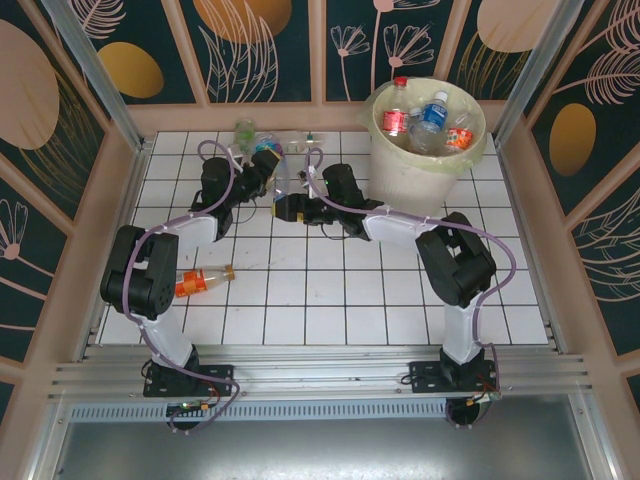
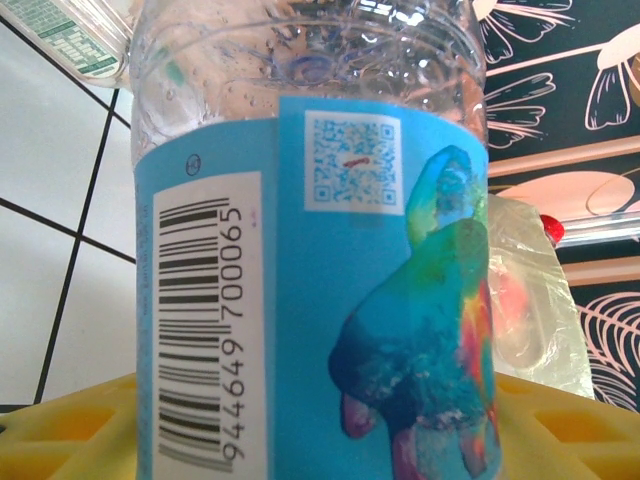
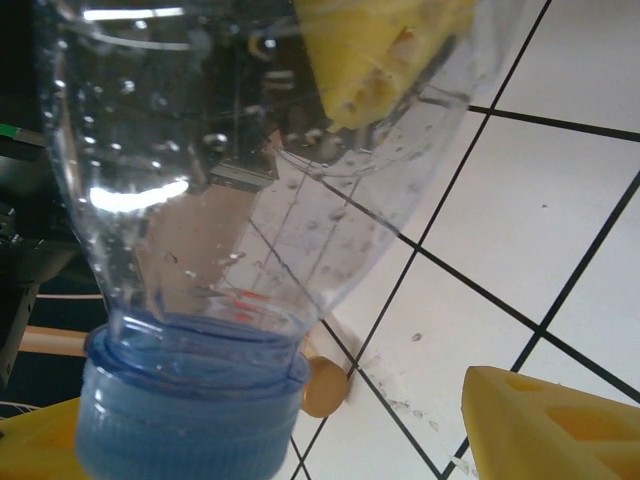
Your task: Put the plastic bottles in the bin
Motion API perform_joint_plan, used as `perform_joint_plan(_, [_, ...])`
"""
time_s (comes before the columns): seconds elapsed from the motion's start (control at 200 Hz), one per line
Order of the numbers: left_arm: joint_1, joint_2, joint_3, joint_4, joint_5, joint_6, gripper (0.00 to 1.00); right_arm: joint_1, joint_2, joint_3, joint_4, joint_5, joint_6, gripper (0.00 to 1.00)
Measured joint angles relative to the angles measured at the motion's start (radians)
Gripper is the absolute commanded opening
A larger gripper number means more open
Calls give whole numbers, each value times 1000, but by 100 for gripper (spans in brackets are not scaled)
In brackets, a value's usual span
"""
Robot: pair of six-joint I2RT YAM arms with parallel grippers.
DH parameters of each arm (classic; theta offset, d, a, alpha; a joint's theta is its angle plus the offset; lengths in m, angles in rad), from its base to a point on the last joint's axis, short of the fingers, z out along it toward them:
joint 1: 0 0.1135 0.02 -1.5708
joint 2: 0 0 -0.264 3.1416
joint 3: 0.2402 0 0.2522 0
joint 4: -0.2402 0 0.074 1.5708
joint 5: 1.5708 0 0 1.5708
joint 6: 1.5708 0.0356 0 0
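Observation:
My left gripper is shut on a blue-labelled plastic bottle at the back of the table, with its yellow fingers on either side. My right gripper reaches left, and a clear bottle with a blue cap has its neck between the yellow fingers. A strip of table shows between the cap and the right-hand finger. The cream bin stands at the back right and holds several bottles.
An orange-labelled bottle lies on the tiles at the left; its tan cap shows past the clear bottle. More clear bottles lie by the back wall. A clear bottle lies just right of the held one.

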Motion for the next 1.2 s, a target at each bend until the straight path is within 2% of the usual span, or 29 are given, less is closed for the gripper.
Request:
perform_joint_plan(0.255, [-14,0,0,13,-24,10,67,0,0,19,-5,8,1,60])
perform_joint_plan(0.485, [-27,-1,-36,26,-27,15,66,-12,0,48,-4,41,13,55])
perform_joint_plan(0.841, [-27,-1,-42,61,-54,19,66,-16,0,57,-18,49,41,32])
perform_joint_plan(1.036, [-28,-1,-46,79,-64,18,70,-16,0,58,-14,52,42,21])
perform_joint_plan(1.201, [-31,-1,-48,111,-66,13,75,-16,-11,58,-16,60,40,19])
